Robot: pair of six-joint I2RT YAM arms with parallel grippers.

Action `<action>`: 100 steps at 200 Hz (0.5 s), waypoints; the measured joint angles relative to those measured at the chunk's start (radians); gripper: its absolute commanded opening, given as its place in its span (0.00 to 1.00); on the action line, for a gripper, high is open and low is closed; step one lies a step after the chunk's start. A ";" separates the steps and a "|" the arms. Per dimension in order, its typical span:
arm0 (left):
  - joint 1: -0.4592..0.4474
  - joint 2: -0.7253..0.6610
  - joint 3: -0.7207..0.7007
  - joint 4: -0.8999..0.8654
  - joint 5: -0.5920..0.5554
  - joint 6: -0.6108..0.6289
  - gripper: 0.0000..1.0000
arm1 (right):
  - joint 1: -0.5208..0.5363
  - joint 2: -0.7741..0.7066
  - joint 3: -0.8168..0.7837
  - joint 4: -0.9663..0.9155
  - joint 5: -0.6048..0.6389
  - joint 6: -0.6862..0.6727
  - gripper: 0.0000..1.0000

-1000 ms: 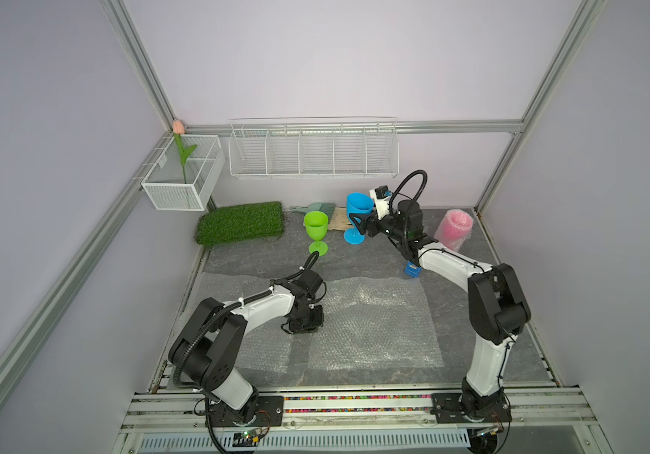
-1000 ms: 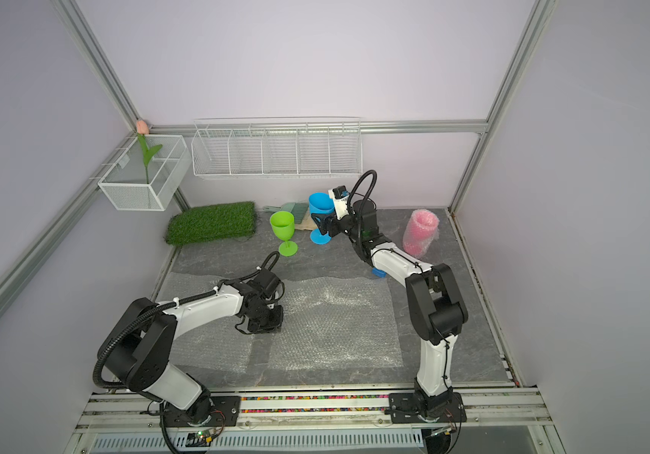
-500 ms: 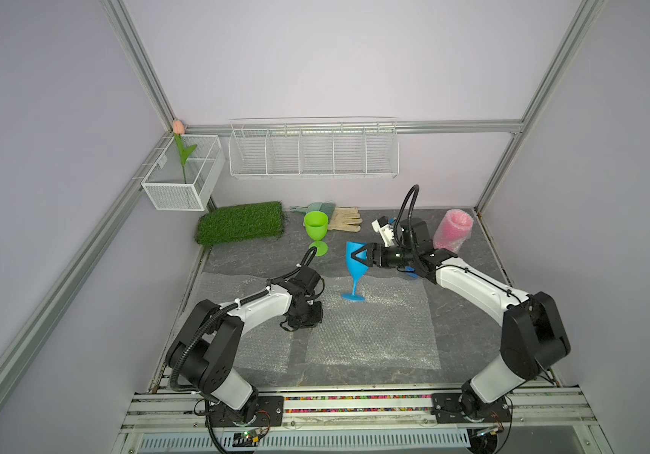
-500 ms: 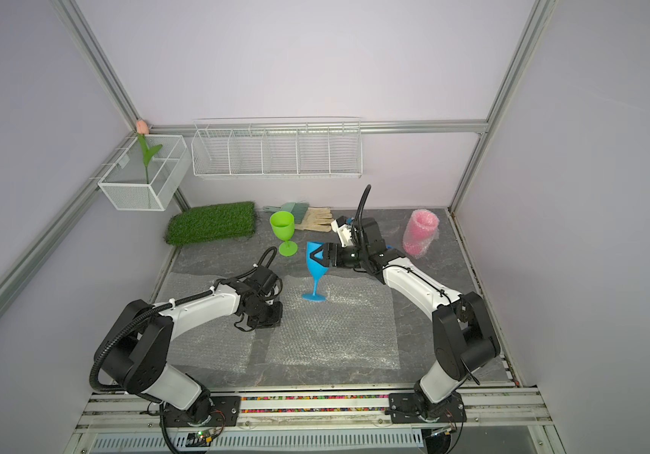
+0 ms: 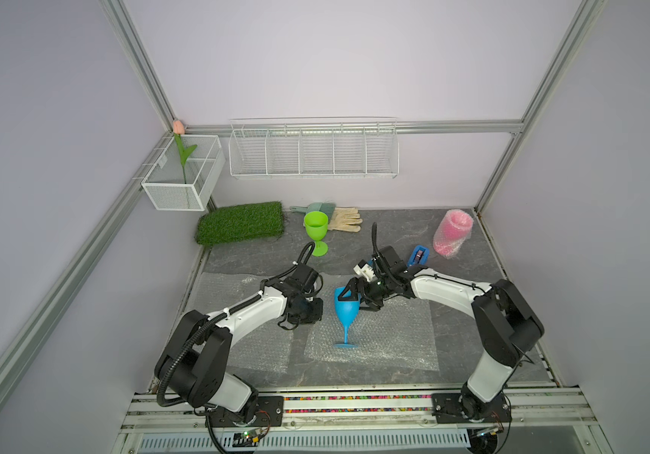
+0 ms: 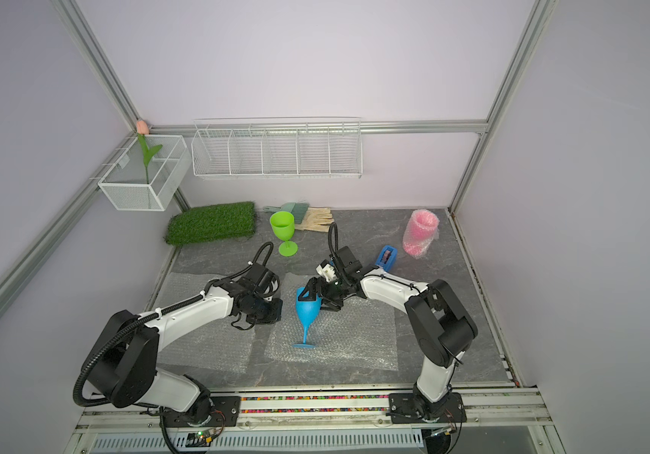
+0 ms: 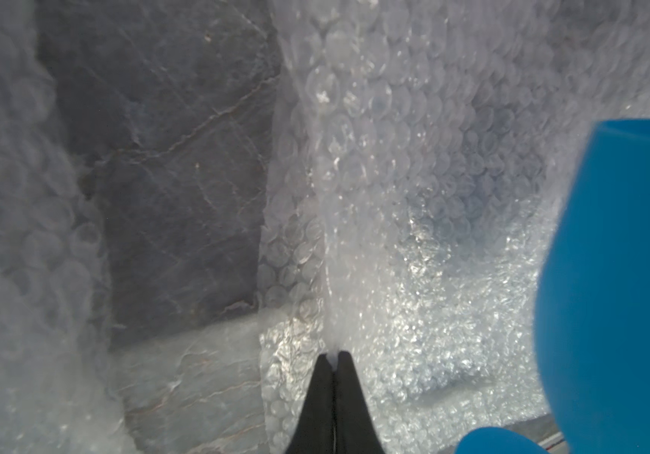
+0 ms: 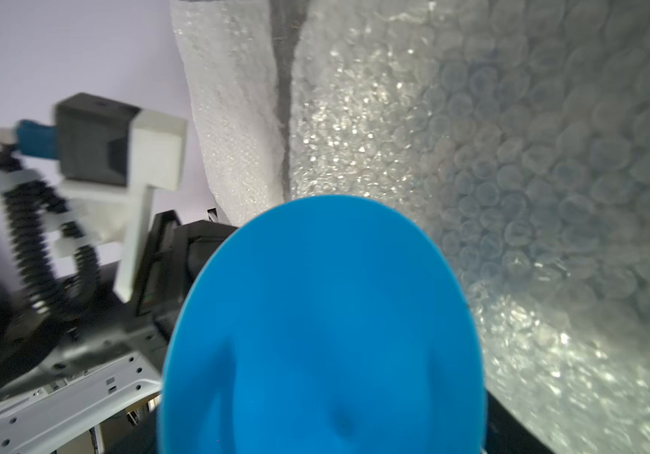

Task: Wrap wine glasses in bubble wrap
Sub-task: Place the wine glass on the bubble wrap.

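- Since a sec ago, when it was up at the back by the lime-green plastic goblet (image 5: 316, 230), the sky-blue plastic stemmed goblet (image 5: 346, 312) has come to frame centre, held tilted over the clear bubble-wrap sheet (image 5: 388, 342)
- R gripper (image 5: 358, 299): jaws wide round its bowl, gripping
- L gripper (image 7: 335, 355): jaws now pressed together, pinching that sheet's edge up in a ridge
- Means: glass still being moved, wrap edge in hand; fold-over prob next
- Hot-pink goblet (image 5: 453, 234), upper right, already wrapped; green one still bare
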 measured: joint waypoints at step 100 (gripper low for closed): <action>0.000 0.000 -0.010 0.016 0.032 0.000 0.00 | 0.027 0.105 0.023 0.040 0.032 0.045 0.88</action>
